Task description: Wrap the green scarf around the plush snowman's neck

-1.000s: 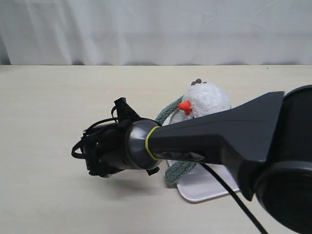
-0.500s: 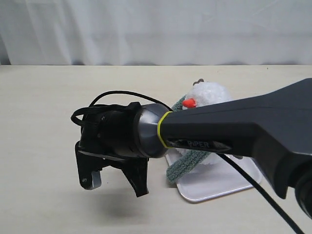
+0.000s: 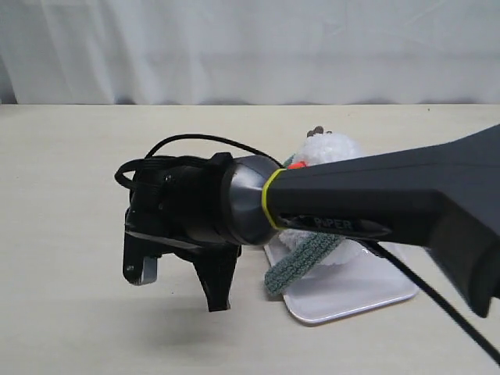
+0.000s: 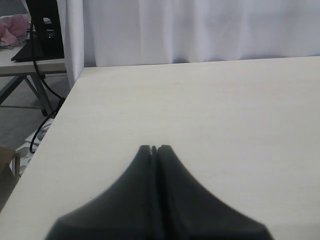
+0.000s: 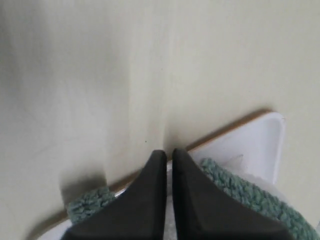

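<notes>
Exterior view: the right end effector (image 3: 217, 298) hangs point-down above the surface, just beside the left edge of the flat white rectangular tray (image 3: 367, 297). Its dark fingers are pressed together and they pinch nothing; the right wrist view shows the same, with the tray's rim under the tips.

The fluffy white two-ball plush snowman (image 3: 336, 148) sits on this tray, and its orange cone nose (image 3: 295, 165) is turned toward the left of the view. The long fuzzy sage-green scarf (image 3: 301, 262) lies on the toy. One strip comes out from under the arm, runs down the front of the body and ends at the tray's edge. The neck is hidden behind the arm, so I cannot tell if the scarf goes fully around it.

Because the end effector is empty, I judge that the scarf rests only by its own weight, and that its fuzzy pile helps it to hold on the plush.

The left end effector (image 4: 154, 148), also closed and empty, is over a bare part of the surface. It is well apart from the toy, probably to leave room for the right arm.

The surface (image 3: 78, 195) is pale cream, matte, with faint grain. A white curtain (image 3: 250, 47) closes the back. Past the surface's edge the left wrist view shows a grey floor and a black stand with cables (image 4: 42, 30).
</notes>
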